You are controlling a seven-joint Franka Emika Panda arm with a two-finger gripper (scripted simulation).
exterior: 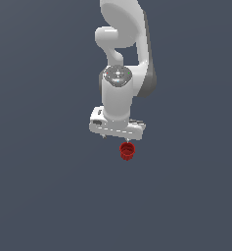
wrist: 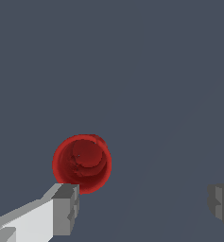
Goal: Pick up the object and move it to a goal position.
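1. Exterior view: the white arm (exterior: pixel 122 59) reaches down, with the tool (exterior: pixel 121 139) at its lower end over a plain dark grey surface (exterior: pixel 44 196).
2. The object (exterior: pixel 127 150), a small dark red cup-like cylinder, shows just below the tool's white body, toward the exterior view's right of its centre. It is much narrower than the tool.
3. Wrist view: the object (wrist: pixel 82 163) is seen from above, its open mouth facing the camera, with ribbed steps visible inside.
4. Tool (wrist: pixel 144 205) state: released. The two grey fingertips (wrist: pixel 66 208) stand wide apart with bare grey surface (wrist: pixel 132 71) between them.
5. The object lies just beside one fingertip, outside the gap rather than between the two. Whether it touches that fingertip cannot be told.
6. Whether the object rests on the surface cannot be told from either view.
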